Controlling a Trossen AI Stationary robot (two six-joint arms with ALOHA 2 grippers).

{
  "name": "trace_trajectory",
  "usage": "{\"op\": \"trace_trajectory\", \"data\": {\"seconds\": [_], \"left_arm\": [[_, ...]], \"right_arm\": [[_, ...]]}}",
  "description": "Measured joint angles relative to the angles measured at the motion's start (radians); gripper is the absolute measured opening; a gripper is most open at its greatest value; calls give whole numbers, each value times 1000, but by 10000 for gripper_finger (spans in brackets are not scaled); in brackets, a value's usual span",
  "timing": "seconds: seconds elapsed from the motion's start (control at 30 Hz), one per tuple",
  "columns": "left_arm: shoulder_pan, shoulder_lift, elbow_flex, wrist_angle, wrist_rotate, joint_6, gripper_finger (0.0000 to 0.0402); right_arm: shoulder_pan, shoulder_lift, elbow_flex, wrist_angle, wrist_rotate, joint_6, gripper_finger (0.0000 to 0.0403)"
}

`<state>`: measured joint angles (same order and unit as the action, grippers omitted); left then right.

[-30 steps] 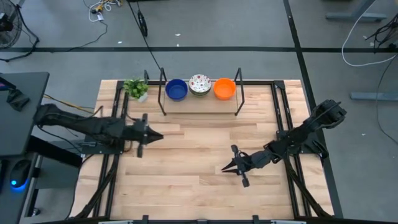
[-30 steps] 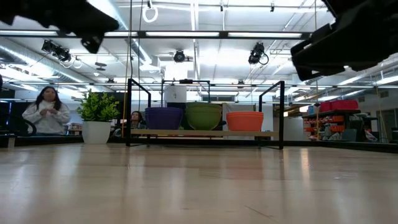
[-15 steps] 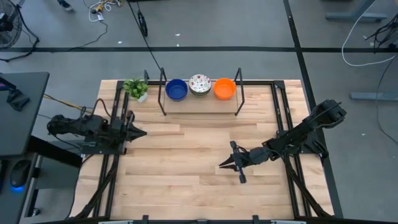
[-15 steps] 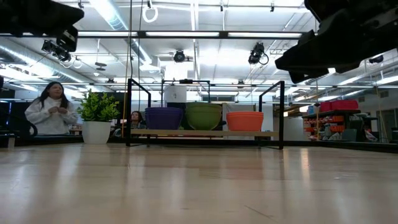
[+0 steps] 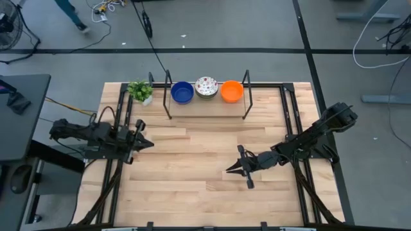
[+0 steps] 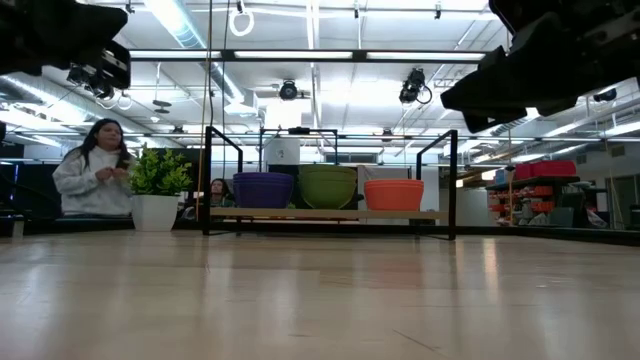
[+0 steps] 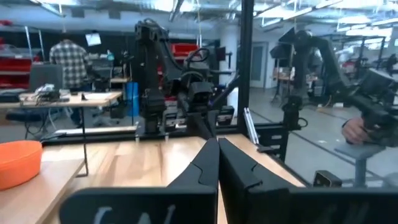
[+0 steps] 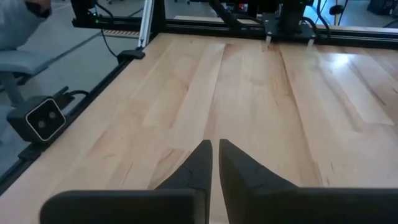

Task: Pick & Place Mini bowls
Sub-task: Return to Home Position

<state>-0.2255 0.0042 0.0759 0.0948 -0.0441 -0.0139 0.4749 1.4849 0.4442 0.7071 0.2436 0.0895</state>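
Observation:
Three mini bowls stand side by side on a low shelf at the table's far edge: a blue one (image 5: 182,92), a white red-speckled one (image 5: 206,86) and an orange one (image 5: 232,91). The low view shows them from the side, the blue bowl (image 6: 263,189), the middle one (image 6: 328,187) with a green outer wall, and the orange bowl (image 6: 393,194). My left gripper (image 5: 149,144) hovers shut over the table's left side, pointing right. Its wrist view shows my left gripper (image 7: 216,144) with the orange bowl (image 7: 18,162) off to one side. My right gripper (image 5: 228,171) hovers shut near the table's middle, and in its own wrist view my right gripper (image 8: 213,147) is above bare wood.
A black metal frame (image 5: 246,86) stands around the shelf. A small green potted plant (image 5: 140,90) sits at the far left corner, next to the shelf. Black rails (image 5: 288,109) run along the table's sides. A person (image 6: 97,180) stands in the room beyond the table.
My left gripper has drawn back toward the table's left edge and stayed shut. My right gripper has shifted slightly toward the left. The bowls have stayed where they were. The person beyond the table has walked a little.

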Motion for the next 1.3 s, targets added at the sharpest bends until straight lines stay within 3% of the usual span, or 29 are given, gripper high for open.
{"op": "trace_trajectory", "data": {"seconds": [0.17, 0.37, 0.6, 0.93, 1.3], "left_arm": [[46, 0, -58, 42, 13, 0, 3], [141, -1, -64, 9, 146, -24, 3], [253, 0, -67, -1, 153, -1, 3], [216, 1, -67, -41, 153, 56, 7], [214, 35, -68, -37, 144, 0, 18]], "right_arm": [[-9, 0, 0, 1, 1, 0, 32], [-7, 0, 0, -12, 0, 10, 32], [-5, 0, 0, -33, -1, 53, 32], [-6, 0, 0, -35, 0, 58, 32], [-9, 0, 0, -18, 3, 60, 32]]}}
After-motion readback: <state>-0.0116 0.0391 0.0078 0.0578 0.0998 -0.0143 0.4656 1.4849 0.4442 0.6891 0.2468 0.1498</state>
